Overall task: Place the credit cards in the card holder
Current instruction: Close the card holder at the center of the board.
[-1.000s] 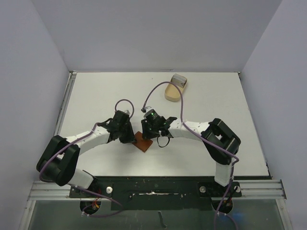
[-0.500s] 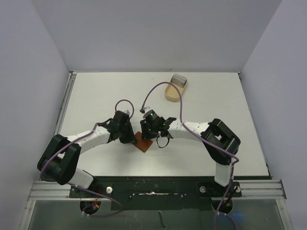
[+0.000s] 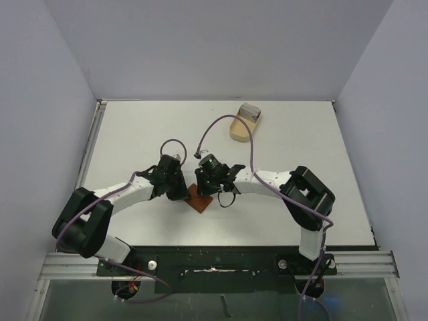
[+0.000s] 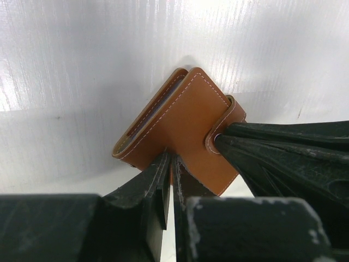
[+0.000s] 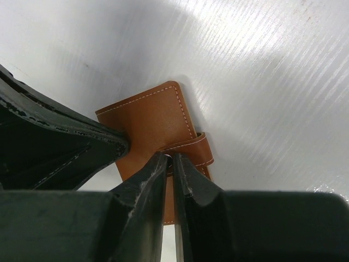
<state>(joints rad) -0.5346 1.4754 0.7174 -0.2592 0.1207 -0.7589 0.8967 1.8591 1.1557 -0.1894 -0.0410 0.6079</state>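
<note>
The reddish-brown card holder (image 3: 200,200) lies folded shut on the white table between both arms. It also shows in the left wrist view (image 4: 180,123) and in the right wrist view (image 5: 150,117). My left gripper (image 3: 186,194) (image 4: 172,160) is shut, its tips pinching the holder's near edge. My right gripper (image 3: 206,190) (image 5: 173,159) is shut on the holder's strap tab (image 5: 196,147). Pale grey cards (image 3: 250,111) rest on the far end of a tan oval tray (image 3: 238,130) at the back of the table.
Purple cables loop above both wrists (image 3: 221,124). The table is walled at the left, back and right. The arm bases sit on the black rail (image 3: 214,257) at the near edge.
My right gripper has edged slightly to the left at the card holder. The left gripper and the holder have stayed in place.
</note>
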